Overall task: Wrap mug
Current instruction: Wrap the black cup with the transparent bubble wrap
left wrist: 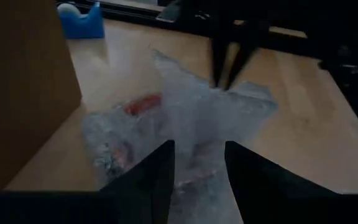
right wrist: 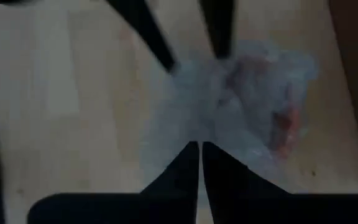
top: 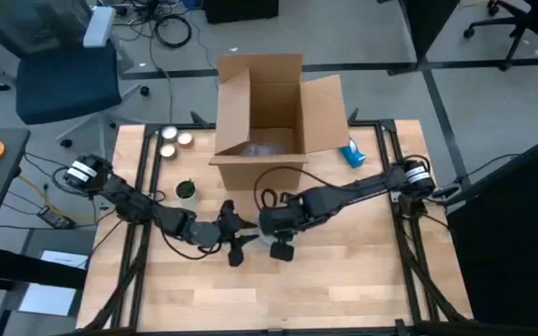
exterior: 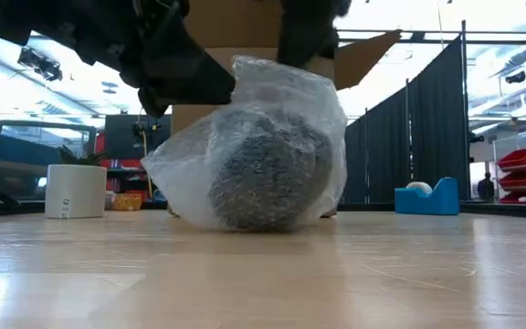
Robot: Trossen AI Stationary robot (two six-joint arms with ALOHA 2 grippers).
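With the left gripper (left wrist: 199,146) spread wide, one finger on either side of a crumpled fold of bubble wrap (exterior: 272,100) and clamping nothing, and the right gripper (right wrist: 199,144) pinched shut on the sheet's raised edge from the opposite side, looks like a fold half made rather than a finished parcel. Can make out the mug (exterior: 268,178) as a dark rounded mass inside the cloudy plastic, resting on the table (top: 344,271) near its middle, just in front of the cardboard box (top: 260,112). Seems to hang on that single pinch: if released before the left closes, likely to spring back open, being springy stuff and held by no tape visible here. Might also tip, roll or drag the mug if hauled upward or sideways too firmly, given so loose a covering. Could slip free of so narrow a grip, or tear at the pinched edge. Risks a knock between the two sets of fingers, crowded close over the same small bundle. Cannot tell whether the underside is tucked in or merely lying flat, so may unroll from below as well. Worth closing the left low on the gathered fold before easing the right. Worth noting too the blue tape dispenser (top: 351,154), well apart beside the box and out of either grip.
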